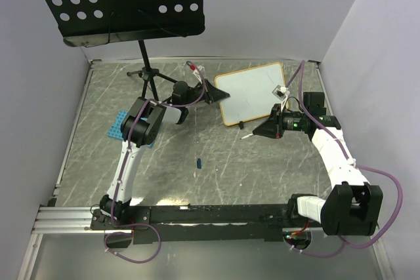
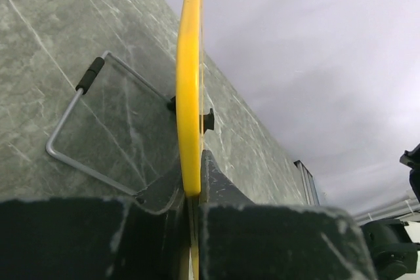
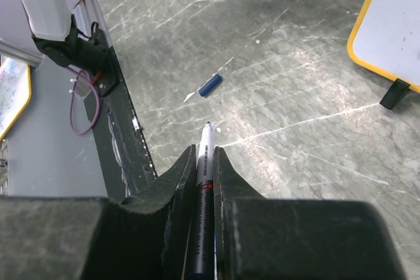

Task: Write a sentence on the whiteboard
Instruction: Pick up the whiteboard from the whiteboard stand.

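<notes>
The whiteboard (image 1: pixel 252 93) stands tilted at the back middle of the table, white with an orange-yellow frame. No sentence shows on it: its face looks plain white from above. My left gripper (image 1: pixel 215 91) is shut on the board's left edge. In the left wrist view the yellow frame (image 2: pixel 189 83) runs straight up from between the closed left gripper (image 2: pixel 194 165). My right gripper (image 1: pixel 257 132) hovers just in front of the board, shut on a marker (image 3: pixel 205 162) whose uncapped tip points left and slightly down. The board's corner (image 3: pixel 387 24) shows at that view's top right.
A blue marker cap (image 1: pixel 197 162) lies on the table in front, the same cap (image 3: pixel 210 86) beyond the marker tip. A blue perforated rack (image 1: pixel 118 126) sits at the left. A black music stand (image 1: pixel 118 1) on a tripod (image 1: pixel 147 73) rises at the back left. The board's wire prop (image 2: pixel 72 129) rests behind it.
</notes>
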You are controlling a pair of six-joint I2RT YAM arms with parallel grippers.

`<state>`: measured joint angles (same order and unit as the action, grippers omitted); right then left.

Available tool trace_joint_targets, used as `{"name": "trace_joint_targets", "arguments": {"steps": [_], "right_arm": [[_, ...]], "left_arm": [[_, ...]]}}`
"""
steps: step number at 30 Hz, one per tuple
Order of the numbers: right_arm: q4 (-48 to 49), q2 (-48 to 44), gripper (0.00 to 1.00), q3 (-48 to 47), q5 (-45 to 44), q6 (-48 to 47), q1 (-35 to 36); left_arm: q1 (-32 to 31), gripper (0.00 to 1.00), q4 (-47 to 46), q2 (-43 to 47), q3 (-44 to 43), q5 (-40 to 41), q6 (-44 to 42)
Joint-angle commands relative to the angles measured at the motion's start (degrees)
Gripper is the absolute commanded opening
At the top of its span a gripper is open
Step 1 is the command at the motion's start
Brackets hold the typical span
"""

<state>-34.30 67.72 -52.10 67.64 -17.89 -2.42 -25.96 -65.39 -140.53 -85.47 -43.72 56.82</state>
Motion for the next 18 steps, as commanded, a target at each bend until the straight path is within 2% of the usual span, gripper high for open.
{"name": "trace_joint_targets", "arguments": {"steps": [1,9,18], "right_arm": [[-0.06,-0.22,0.00,-1.87,2.06,-1.09,-0.57],[-0.24,-1.01,0.00,-1.78,2.59,-1.18,-1.10],[-0.32,-1.98,0.00,-1.61,3.03,-1.36,-1.72]], "left_arm": [[0.03,0.01,-5.54,0.43,-1.45,-2.94,0.48],[-0.06,0.01,-13.10,4.03,-2.51,-3.30,5.75],[-0.06,0.01,-9.24,10.36,-1.45,1.01,3.74]]}}
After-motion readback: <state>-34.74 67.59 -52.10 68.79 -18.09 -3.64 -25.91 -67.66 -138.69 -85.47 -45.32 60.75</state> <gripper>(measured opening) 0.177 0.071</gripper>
